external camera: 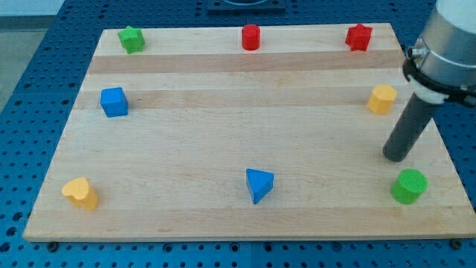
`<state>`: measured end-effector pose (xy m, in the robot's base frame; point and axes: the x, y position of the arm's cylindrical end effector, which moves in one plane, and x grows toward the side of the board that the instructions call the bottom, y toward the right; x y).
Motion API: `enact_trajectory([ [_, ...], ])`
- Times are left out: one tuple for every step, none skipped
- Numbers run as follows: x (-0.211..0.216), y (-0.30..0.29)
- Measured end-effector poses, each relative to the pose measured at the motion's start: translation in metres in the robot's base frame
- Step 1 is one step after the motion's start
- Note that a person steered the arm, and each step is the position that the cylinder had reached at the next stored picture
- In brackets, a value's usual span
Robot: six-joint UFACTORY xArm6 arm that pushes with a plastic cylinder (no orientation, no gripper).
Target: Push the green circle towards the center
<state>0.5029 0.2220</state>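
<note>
Green circle (409,185) sits at the board's near right corner. My tip (396,157), a bare rod holding nothing, stands just beyond it, slightly left, not touching. Centre lies far-left, so I judge I must get round to its near-right side

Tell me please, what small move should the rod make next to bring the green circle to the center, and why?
Probably my tip should first slide toward the view's right, then down around the green circle. It now stands just above the circle, slightly left, apart from it. The board center lies up-left of the circle, so the push must come from its lower-right side.
</note>
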Motion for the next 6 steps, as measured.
enact_trajectory([
  [0.005, 0.038],
  [0.034, 0.062],
  [0.07, 0.056],
  [0.085, 0.023],
  [0.085, -0.011],
  [0.073, -0.014],
])
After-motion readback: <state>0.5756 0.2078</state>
